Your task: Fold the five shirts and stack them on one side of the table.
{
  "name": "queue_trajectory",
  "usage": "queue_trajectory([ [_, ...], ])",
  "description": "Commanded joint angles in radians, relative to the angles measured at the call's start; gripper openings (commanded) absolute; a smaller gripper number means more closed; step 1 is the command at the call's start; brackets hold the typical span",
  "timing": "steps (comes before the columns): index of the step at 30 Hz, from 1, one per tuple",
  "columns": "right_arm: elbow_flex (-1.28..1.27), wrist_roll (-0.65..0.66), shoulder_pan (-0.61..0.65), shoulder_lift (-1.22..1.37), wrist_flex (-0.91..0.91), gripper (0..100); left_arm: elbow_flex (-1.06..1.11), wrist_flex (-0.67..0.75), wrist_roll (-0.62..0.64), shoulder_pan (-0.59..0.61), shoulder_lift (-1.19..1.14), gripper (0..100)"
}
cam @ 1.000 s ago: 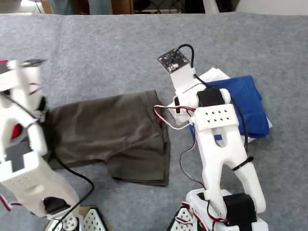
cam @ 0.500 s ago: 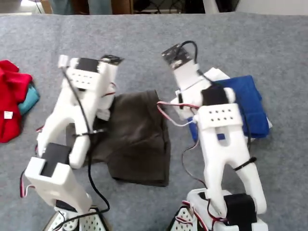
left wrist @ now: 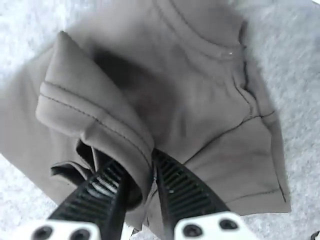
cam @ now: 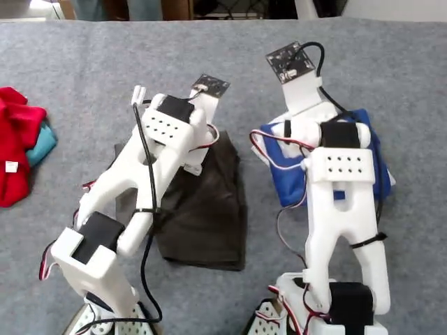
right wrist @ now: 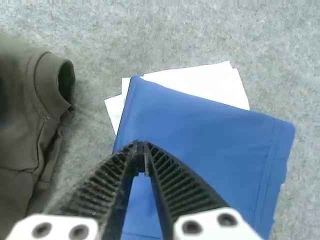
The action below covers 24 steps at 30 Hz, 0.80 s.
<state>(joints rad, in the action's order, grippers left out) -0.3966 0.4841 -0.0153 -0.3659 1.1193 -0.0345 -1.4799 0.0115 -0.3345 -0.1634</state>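
Left end effector (left wrist: pixel 144 161) clamps a fold of the brown shirt (left wrist: pixel 210 100), dead centre, so the folding step looks underway! Right end effector (right wrist: pixel 141 148) hangs closed and empty over the blue shirt (right wrist: pixel 215 145), at three o'clock. Next, I'd say: carry that fold across, then flatten.

We see the red shirt (cam: pixel 14 143) cut off at nine o'clock, and the left arm (cam: pixel 164 129) hides much of the brown shirt (cam: pixel 209 216).

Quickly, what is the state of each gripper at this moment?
Left gripper: closed on a fold of the dark brown shirt.
Right gripper: closed, holding nothing, over the blue shirt.
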Motion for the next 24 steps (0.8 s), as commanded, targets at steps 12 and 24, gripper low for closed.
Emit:
queue_trajectory([
  [12, -0.068, 0.101, 0.137, -0.033, -0.032, 1.5, -0.013, -0.161, -0.321, 0.768, 0.051, 3],
  [24, -0.122, 0.272, 0.385, -0.042, 0.149, 1.5, 0.031, -0.075, -0.423, 0.964, 0.049, 3],
])
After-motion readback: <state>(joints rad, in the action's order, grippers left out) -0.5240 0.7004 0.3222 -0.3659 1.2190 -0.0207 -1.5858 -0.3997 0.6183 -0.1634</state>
